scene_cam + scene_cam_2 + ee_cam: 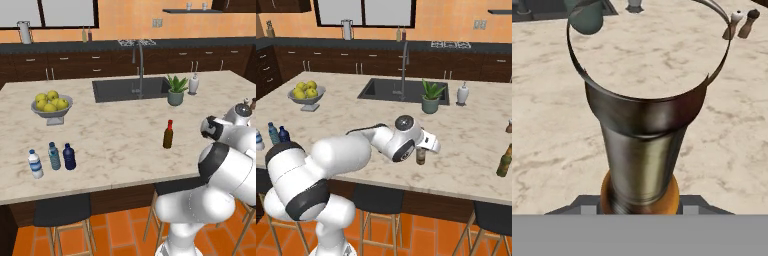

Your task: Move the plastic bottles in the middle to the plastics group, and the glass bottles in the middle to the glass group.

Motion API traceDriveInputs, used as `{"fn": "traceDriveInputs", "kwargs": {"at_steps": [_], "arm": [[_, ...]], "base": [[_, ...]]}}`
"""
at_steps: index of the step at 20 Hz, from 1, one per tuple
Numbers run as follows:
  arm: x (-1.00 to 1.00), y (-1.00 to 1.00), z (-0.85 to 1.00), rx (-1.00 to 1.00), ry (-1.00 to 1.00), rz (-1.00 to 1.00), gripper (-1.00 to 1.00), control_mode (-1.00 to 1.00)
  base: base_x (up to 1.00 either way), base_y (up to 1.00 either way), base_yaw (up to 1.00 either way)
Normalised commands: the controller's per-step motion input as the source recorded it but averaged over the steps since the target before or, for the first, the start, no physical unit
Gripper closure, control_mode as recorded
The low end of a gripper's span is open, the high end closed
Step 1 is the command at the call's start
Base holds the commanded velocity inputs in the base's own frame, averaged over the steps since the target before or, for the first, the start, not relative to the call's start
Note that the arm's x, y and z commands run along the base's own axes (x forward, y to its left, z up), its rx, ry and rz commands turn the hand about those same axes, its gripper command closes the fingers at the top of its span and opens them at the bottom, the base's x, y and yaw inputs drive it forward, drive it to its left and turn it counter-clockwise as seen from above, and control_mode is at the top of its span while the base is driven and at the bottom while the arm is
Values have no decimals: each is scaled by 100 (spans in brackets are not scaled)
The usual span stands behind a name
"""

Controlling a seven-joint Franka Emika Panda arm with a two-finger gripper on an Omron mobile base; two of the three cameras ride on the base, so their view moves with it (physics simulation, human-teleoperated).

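step: carry brown bottle [168, 135] to glass group [741, 23] | hand [421, 155] at the bottle, grip state cannot tell (fingers hidden) | bottle upright mid-table [125, 135], group far right | advice: confirm firm clamp, lift straight, keep upright

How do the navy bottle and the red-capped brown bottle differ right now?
The navy bottle is short and squat; the red-capped brown bottle is taller and slim with a narrow neck. The navy bottle's cap is blue, the brown bottle's red. The navy bottle stands beside the two water bottles at the counter's near left; the brown bottle stands alone mid-counter. Both stand upright on the marble counter.
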Motion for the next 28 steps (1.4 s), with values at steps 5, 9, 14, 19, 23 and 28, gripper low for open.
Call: {"fn": "traceDriveInputs", "kwargs": {"at_steps": [5, 9, 14, 19, 23, 28], "arm": [[6, -72, 2, 0, 0, -7, 100, -100], [2, -60, 3, 0, 0, -5, 100, -100], [0, -48, 0, 0, 0, -2, 100, -100], [0, -47, 0, 0, 0, -3, 100, -100], [0, -47, 0, 0, -1, -2, 100, -100], [0, -46, 0, 0, -1, -1, 100, -100]], "base": [[0, 0, 0], [0, 0, 0], [0, 0, 0], [0, 0, 0], [0, 0, 0], [0, 0, 0]]}}
